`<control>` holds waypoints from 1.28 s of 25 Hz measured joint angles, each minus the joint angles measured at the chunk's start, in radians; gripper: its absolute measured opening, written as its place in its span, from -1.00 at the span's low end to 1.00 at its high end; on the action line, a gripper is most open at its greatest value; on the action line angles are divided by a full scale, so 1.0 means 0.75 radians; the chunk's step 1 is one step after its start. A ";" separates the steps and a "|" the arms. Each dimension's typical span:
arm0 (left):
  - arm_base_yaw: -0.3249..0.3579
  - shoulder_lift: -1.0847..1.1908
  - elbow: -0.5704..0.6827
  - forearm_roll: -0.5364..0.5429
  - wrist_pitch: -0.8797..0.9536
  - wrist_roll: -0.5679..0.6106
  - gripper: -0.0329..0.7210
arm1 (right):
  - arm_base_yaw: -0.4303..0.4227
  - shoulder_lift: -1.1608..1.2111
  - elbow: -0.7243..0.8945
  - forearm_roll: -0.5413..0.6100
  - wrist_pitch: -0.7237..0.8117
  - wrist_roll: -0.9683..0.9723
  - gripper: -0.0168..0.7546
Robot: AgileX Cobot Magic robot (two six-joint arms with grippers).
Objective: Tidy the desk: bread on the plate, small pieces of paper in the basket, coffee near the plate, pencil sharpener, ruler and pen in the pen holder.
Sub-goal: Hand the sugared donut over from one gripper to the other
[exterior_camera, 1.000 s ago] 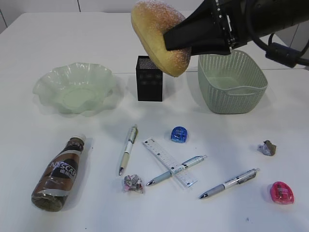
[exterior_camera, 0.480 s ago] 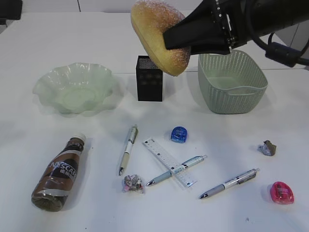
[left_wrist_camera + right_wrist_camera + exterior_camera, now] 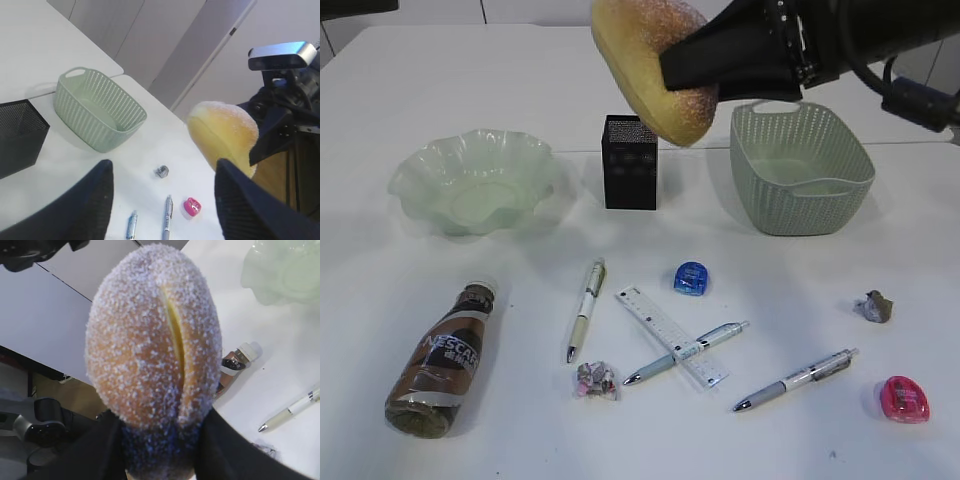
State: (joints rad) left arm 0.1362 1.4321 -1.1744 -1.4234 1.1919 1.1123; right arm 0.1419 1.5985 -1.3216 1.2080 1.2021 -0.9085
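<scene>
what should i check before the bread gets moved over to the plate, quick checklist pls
1. Grip: right gripper is shut on the bread, held high in the air. ok
2. Plate free to receive: nothing lies in it. ok
3. Path leftward: the pen holder stands below the bread, which hangs above its top. ok
4. Left gripper out of the way: open, holding nothing, pointed toward the bread; its distance from the path is unclear. cannot tell
5. Coffee clear of the drop spot: lies on its side in front of the plate, apart from it. ok
</scene>
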 joint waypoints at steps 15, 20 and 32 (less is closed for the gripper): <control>-0.027 0.319 0.000 -0.270 -0.008 0.179 0.27 | 0.000 -0.020 0.000 0.108 0.000 -0.051 -0.20; -0.115 0.394 0.000 -0.369 -0.022 0.182 0.24 | 0.000 -0.020 0.000 0.114 0.000 -0.059 -0.20; -0.214 0.396 0.000 -0.443 -0.022 0.008 0.13 | 0.000 -0.020 0.000 0.153 0.000 -0.092 -0.20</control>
State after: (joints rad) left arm -0.0240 1.7288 -1.1744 -1.7558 1.1755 1.1180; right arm 0.1419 1.5832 -1.3216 1.3225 1.2021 -0.9778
